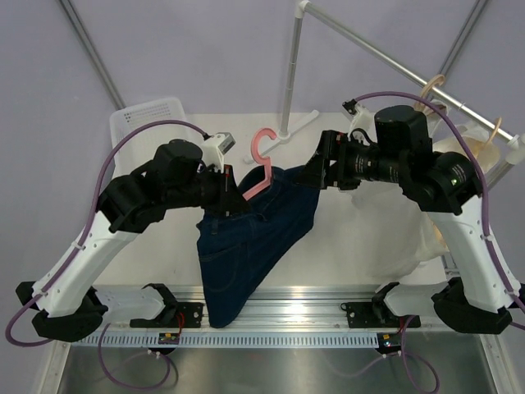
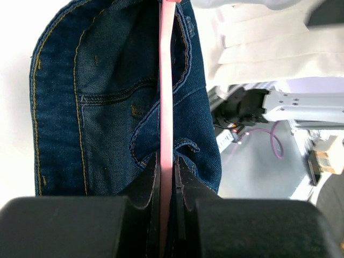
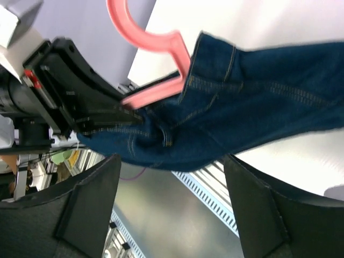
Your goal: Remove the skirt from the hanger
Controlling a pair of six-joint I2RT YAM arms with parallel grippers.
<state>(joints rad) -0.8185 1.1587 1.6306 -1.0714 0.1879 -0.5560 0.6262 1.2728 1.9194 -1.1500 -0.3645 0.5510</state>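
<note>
A white surface spreads out beyond the bases of my two arms. White cloth hangs from a rack on its right side, partly under my right arm. A white basket sits at the far left corner.

Held up between my arms is a dark blue denim skirt with tan stitching. Its waist is high, and its hem droops toward the near edge. Seen from above, the hem overlaps the metal rail there.

The skirt is on a pink plastic hanger, whose hook stands clear above the waistband.

My left fingers are pinched narrow on one thin arm of the hanger at the skirt's left end, with folds of denim pressed against them on both sides.

My right fingers are spread wide just right of the waist. In my right wrist view the denim lies across the gap between them. I cannot tell whether either finger touches the cloth.
</note>
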